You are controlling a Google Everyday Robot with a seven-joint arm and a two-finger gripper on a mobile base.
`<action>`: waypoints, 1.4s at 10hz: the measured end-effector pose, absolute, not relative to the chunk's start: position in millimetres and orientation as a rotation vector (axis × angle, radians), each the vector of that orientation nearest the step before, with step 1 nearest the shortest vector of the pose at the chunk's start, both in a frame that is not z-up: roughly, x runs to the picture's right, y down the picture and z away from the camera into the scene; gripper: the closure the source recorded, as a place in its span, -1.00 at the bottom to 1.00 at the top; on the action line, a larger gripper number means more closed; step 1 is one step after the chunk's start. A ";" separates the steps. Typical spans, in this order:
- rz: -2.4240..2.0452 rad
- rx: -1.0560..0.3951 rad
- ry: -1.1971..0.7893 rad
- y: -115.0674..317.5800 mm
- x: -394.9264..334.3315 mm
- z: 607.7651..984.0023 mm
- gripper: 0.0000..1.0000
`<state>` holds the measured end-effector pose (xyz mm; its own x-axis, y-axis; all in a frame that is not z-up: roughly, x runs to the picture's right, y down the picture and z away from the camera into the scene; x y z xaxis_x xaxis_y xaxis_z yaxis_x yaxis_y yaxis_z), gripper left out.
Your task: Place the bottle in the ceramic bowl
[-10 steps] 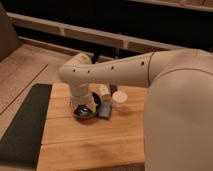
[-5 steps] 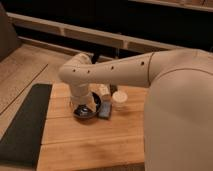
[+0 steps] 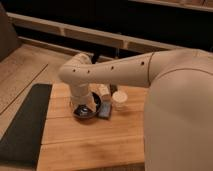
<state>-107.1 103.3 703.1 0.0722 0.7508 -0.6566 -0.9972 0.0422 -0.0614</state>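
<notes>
the gripper (image 3: 84,102) hangs high over the ceramic bowl (image 3: 93,116), its tip well above the bowl's dark inside. it is mostly hidden behind the thick white wrist, so i cannot tell whether it is spread, closed or gripping anything. the bowl sits on the table (image 3: 90,145), round and glossy black, with a few pale glints inside under the gripper.

the bottle (image 3: 103,91) is just to the right of the gripper, outside the bowl. it is a small cream-white shape that seems to stand upright on the table behind the bowl's right rim, though the view is too poor to say whether the gripper touches it. a flat blue item (image 3: 105,111) lies in front of the bottle, just beside the bowl's right edge. a short round white jar (image 3: 120,100) stands to the right of that, near the bottle but apart from it.

the arm (image 3: 112,71) comes in from the right as a long white tube with small dark dots along it, bends at a rounded joint above the bowl and drops straight down. the robot's large pale body (image 3: 180,115) fills the right side of the view.

a dark mat (image 3: 25,125) lies on the left of the wooden table, well apart from the bowl. dark shelving with pale rails runs across the background.
</notes>
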 end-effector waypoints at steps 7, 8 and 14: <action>1.435 -0.591 0.524 103.3 -107.2 703.1 -0.30; 1.435 -0.591 0.524 103.3 -107.1 703.1 -0.30; 1.432 -0.424 0.302 24.0 -86.7 723.1 -0.30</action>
<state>-86.7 24.0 723.1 0.1207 0.8861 -0.4476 -0.9914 0.0842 -0.1005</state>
